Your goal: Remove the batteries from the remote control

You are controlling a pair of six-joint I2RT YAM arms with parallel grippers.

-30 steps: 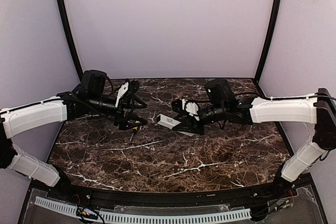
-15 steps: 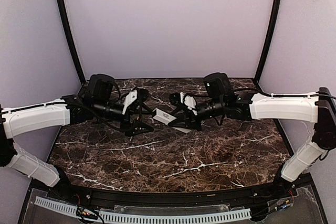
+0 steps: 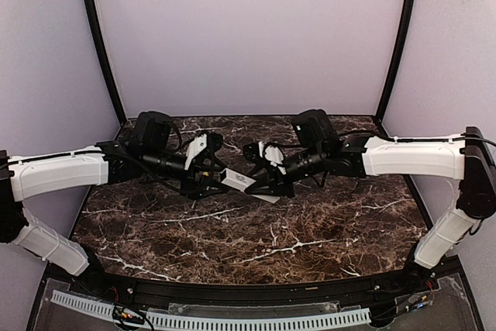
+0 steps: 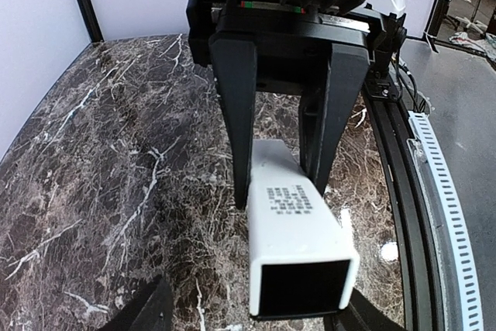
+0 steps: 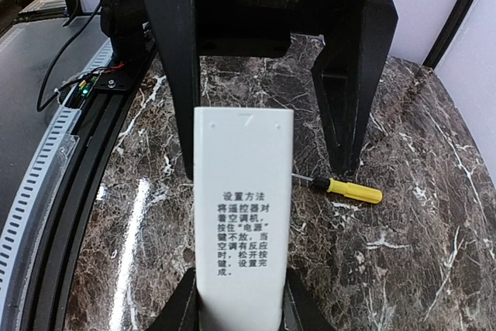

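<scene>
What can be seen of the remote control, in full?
The remote control is a slim white bar, seemingly plastic, with small dark print on its upper face. The end toward the left wrist camera shows a dark hollow. It hangs above the marble table, the right gripper shut on its middle; the left gripper, open, straddles one end.
</scene>
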